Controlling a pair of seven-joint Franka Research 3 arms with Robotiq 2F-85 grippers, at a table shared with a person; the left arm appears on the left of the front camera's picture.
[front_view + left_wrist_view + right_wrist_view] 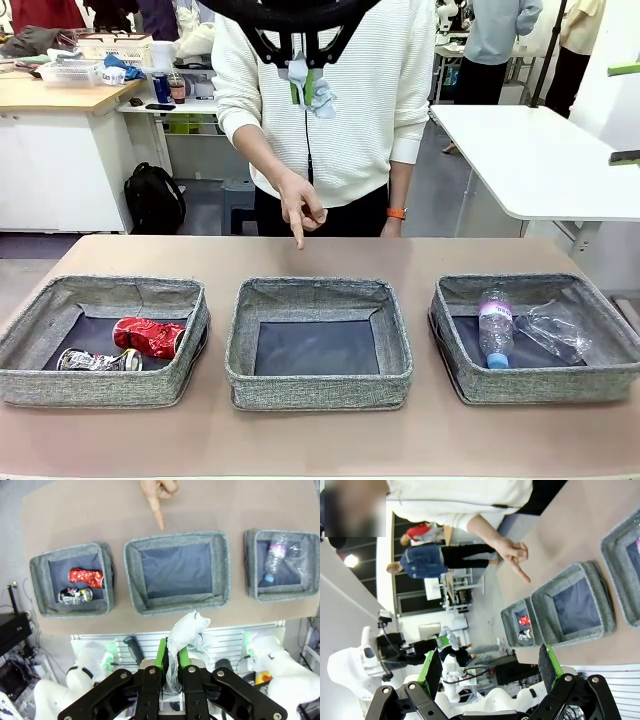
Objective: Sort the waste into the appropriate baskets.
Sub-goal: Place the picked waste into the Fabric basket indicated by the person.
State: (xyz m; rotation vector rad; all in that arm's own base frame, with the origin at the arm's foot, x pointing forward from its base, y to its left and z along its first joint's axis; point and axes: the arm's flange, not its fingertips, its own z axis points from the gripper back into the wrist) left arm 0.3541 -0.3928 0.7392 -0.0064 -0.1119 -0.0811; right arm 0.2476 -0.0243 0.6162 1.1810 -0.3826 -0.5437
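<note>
Front view: three baskets in row on desk [320, 450]. Left basket [40, 375] holds two cans, red soda can [150, 336] and dark soda can [97, 361]. Middle basket [318, 389] empty. Right basket [545, 385] holds one plastic bottle [495, 328], one plastic film [556, 330]. Person's hand [300, 205] points toward middle basket, likely showing paper's bin.

Left wrist view: left claw [170, 667] clamped on one white paper wad [187, 635], high above middle basket.

Right wrist view: right claw [490, 667] apart, empty.

Left gripper [170, 656] clamped shut, right gripper [490, 666] spread.
</note>
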